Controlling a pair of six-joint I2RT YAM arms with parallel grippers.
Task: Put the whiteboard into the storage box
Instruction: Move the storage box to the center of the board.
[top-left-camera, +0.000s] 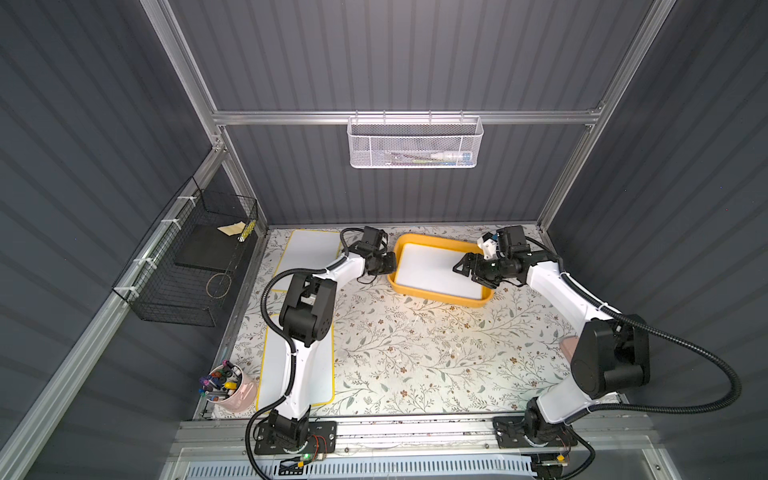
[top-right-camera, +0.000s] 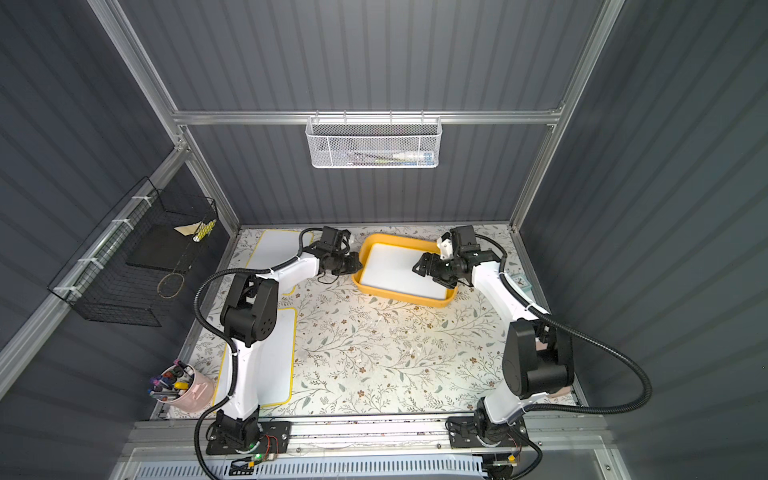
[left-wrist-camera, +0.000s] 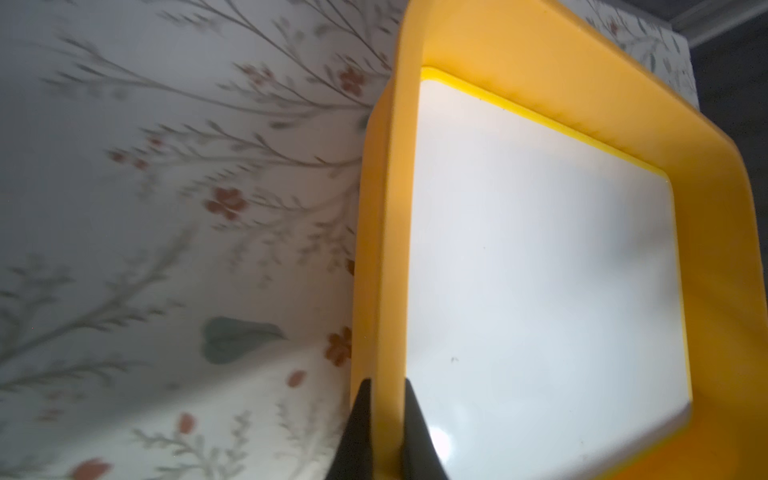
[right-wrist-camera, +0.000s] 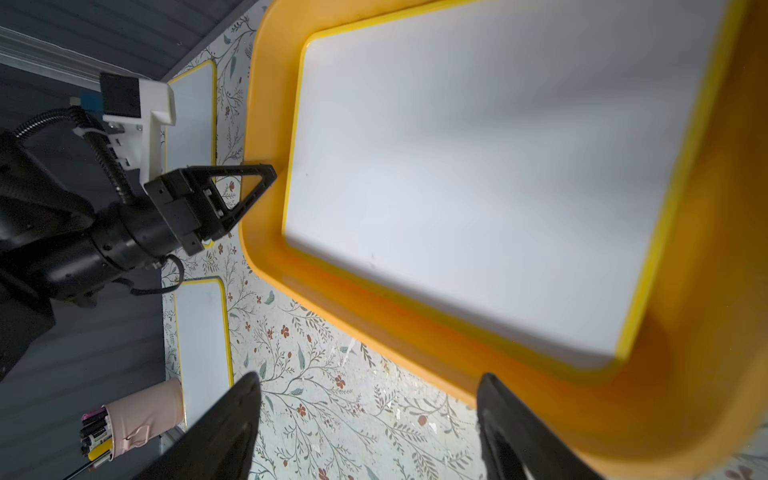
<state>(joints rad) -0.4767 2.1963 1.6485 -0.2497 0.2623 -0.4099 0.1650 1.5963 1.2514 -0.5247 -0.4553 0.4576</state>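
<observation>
The whiteboard (top-left-camera: 432, 270) is lying flat inside the storage box (top-left-camera: 436, 296) (placing looks done). Left gripper (left-wrist-camera: 386, 384) is clamping its rim; right gripper (top-left-camera: 461, 264) is hovering open above.

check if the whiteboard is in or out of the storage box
In. The whiteboard lies inside the storage box, whose walls surround it.

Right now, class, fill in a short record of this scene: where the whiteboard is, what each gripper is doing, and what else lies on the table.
Whiteboard: lying inside the storage box, white face up
Storage box: upright on the far side of the table
Left gripper: shut on the storage box rim
Right gripper: open, above the box's other end, holding nothing
Also on table: two spare whiteboards, pink cup of markers
</observation>
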